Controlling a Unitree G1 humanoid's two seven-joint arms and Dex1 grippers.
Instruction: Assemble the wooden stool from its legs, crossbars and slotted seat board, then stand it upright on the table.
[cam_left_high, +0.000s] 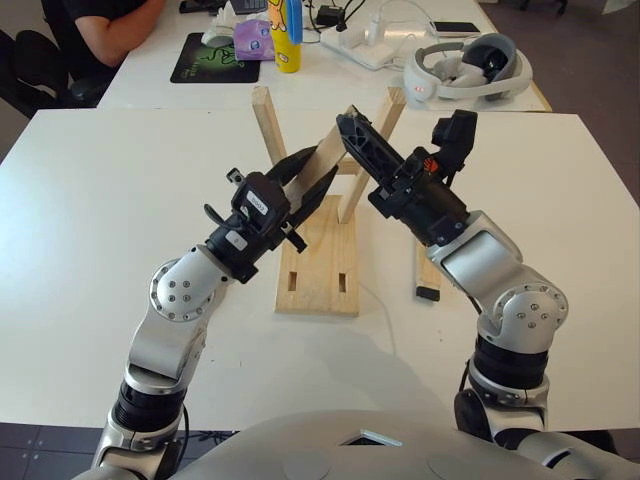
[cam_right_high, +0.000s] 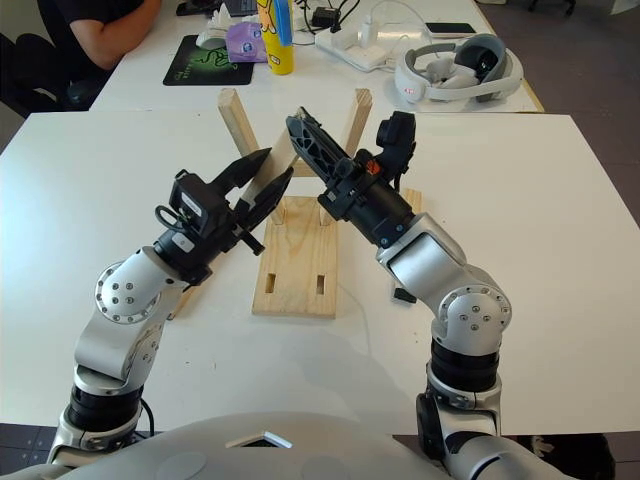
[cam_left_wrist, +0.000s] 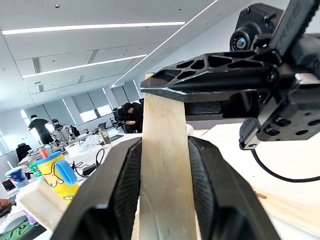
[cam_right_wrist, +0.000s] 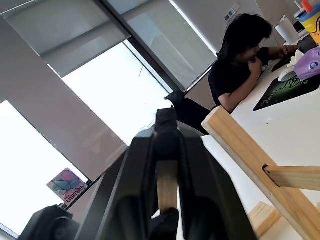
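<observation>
My left gripper (cam_right_high: 278, 163) is closed on a tilted wooden leg (cam_left_wrist: 165, 165), with its fingers pressed to two opposite sides. My right gripper (cam_right_high: 298, 125) clamps the same leg higher up. The leg frame leans over the far end of the slotted seat board (cam_left_high: 320, 250), which lies flat at mid-surface (cam_left_high: 120, 200). Procedure: hold the right grip firm, open the left grip, then carry the leg away with the right gripper without twisting.

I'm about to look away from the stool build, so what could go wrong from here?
1. Both the left gripper and right gripper clamp one wooden leg; moving out of step could twist it loose.
2. That leg hangs close to the leg frame behind it, which a swing might knock.
</observation>
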